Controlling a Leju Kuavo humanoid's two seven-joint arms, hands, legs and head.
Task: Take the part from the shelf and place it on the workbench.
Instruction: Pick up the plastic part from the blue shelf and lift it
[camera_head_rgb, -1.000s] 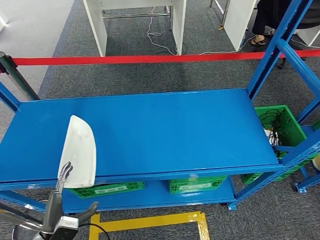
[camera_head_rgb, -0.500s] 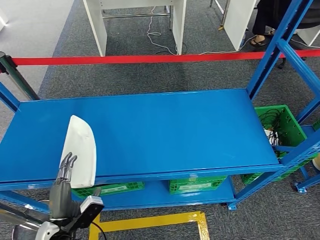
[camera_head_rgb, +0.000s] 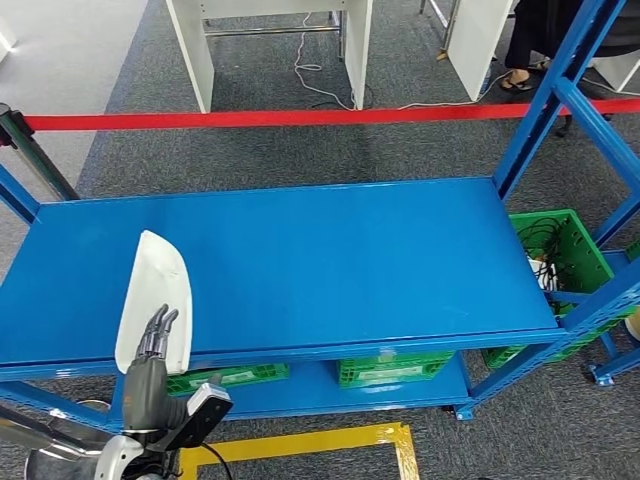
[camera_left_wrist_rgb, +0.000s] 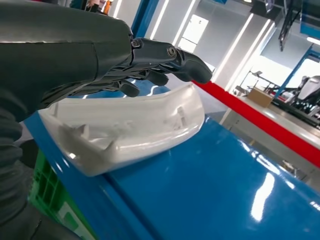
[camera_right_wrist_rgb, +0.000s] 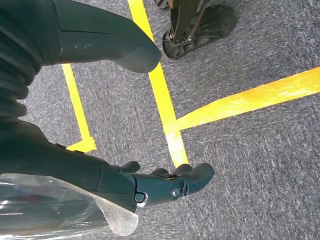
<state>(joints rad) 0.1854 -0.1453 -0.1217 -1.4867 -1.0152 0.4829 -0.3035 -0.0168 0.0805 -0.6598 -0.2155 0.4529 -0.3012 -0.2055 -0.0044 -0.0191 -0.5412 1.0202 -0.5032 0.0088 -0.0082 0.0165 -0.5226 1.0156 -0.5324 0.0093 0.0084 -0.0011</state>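
Below the blue shelf (camera_head_rgb: 317, 260), two green crates (camera_head_rgb: 392, 368) sit on the lower tier, contents not discernible; a third crate (camera_head_rgb: 555, 250) at the right holds dark cables. Resting at the shelf's front left edge is the white part (camera_head_rgb: 155, 300), overhanging slightly. Left hand (camera_head_rgb: 147, 370) reaches over its near end, fingers (camera_left_wrist_rgb: 166, 55) extended just above the part, holding nothing. Right hand (camera_right_wrist_rgb: 151, 185) hangs above the carpet (camera_right_wrist_rgb: 245, 175), fingers loosely extended, empty.

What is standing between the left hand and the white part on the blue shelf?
Nothing visible does. The left hand reaches over the near end of the white part, which lies at the front edge of the blue shelf. In the left wrist view its fingers hover just above the part, with open space between.
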